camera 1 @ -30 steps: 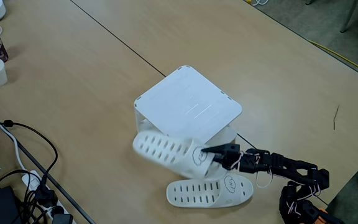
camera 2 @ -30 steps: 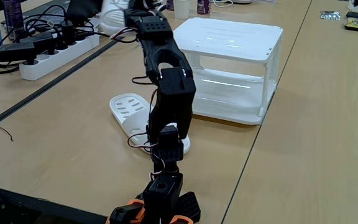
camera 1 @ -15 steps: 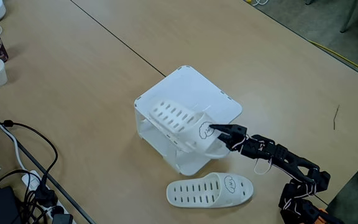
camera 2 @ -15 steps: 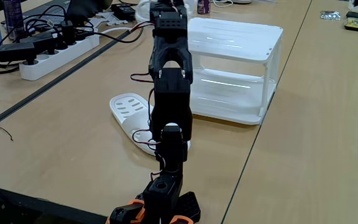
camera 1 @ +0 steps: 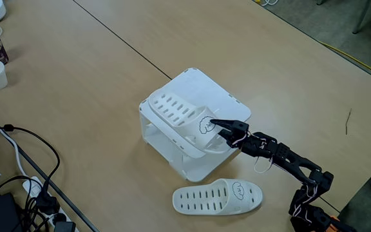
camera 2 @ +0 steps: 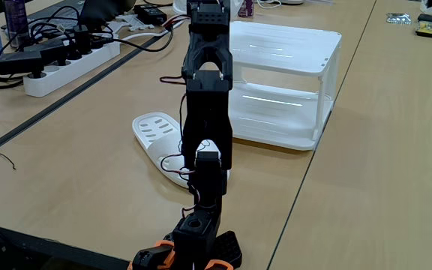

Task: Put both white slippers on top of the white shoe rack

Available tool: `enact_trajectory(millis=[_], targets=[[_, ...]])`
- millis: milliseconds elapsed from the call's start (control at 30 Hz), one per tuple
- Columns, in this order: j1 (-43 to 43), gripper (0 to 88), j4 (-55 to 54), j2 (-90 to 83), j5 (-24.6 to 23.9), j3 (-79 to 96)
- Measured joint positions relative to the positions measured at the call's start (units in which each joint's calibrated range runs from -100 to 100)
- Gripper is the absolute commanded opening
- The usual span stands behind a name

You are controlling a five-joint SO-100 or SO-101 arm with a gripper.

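Wooden table (camera 1: 95,71) carrying rack (camera 1: 227,103) | gripper (camera 1: 216,125) clamping one slipper (camera 1: 182,119), holding it over rack top | other slipper (camera 1: 218,196) lying beside rack

Slipper on desk (camera 2: 156,135): toe end hidden behind the arm (camera 2: 207,112).
Arm base (camera 1: 314,219): cut off by bottom edge.
Fingers' grip: beyond the top edge in one view, visible in the other.

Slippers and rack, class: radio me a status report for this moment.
Gripper shut on first slipper, over the white shoe rack top. Second slipper on the table beside the rack. Nothing in the way.
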Motion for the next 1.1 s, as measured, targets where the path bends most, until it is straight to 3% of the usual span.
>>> enact_trajectory(millis=[800,1100], targets=[[3.45,0.8,0.0,7.18,0.0,0.0],[3.3,0.8,0.09,13.36,0.0,-8.72]])
